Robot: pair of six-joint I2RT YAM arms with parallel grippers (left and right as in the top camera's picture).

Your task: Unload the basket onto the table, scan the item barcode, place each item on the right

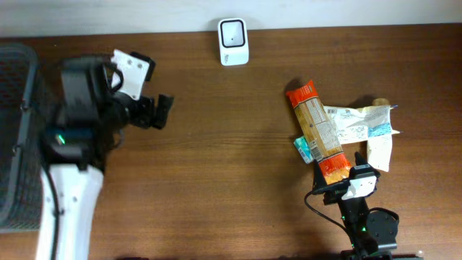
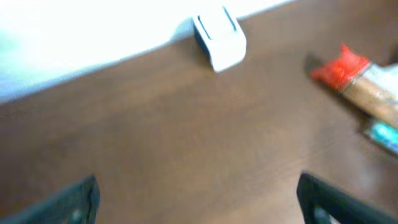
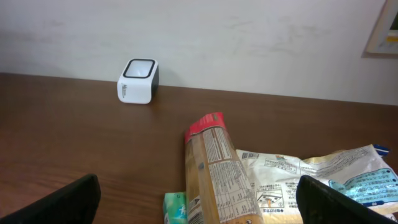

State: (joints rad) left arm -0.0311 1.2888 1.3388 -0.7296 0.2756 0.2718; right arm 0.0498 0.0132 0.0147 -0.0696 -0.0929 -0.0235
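Brown wood grain runs across the whole table (image 1: 231, 144), and most of it lies bare. At 9 o'clock a black mesh basket (image 1: 14, 108) sits against the left edge, partly cut off by the frame. Just right of it the left gripper (image 1: 164, 112) hangs over bare wood with its jaws spread wide and nothing between them, pointing toward 3 o'clock. From there a broad open stretch of tabletop reaches right to the pile and up to the far edge.

At 12 o'clock, close to the far edge where the pale wall begins, stands the white scanner (image 1: 233, 42), dark window facing up, with free wood on both sides.

Right of centre, around 3 to 4 o'clock, lies the long packet (image 1: 315, 128), flat, printed label up. Its long axis runs from 11 o'clock to 5 o'clock, with one orange-red end toward the scanner's side and the other toward the near edge. A small teal packet (image 1: 303, 149) pokes out from under its left flank. A crumpled white bag (image 1: 357, 123) spreads to its right and touches it.

At 5 o'clock the right gripper (image 1: 345, 184) sits just at the packet's near end, jaws wide apart and holding nothing. It points toward 12 o'clock.
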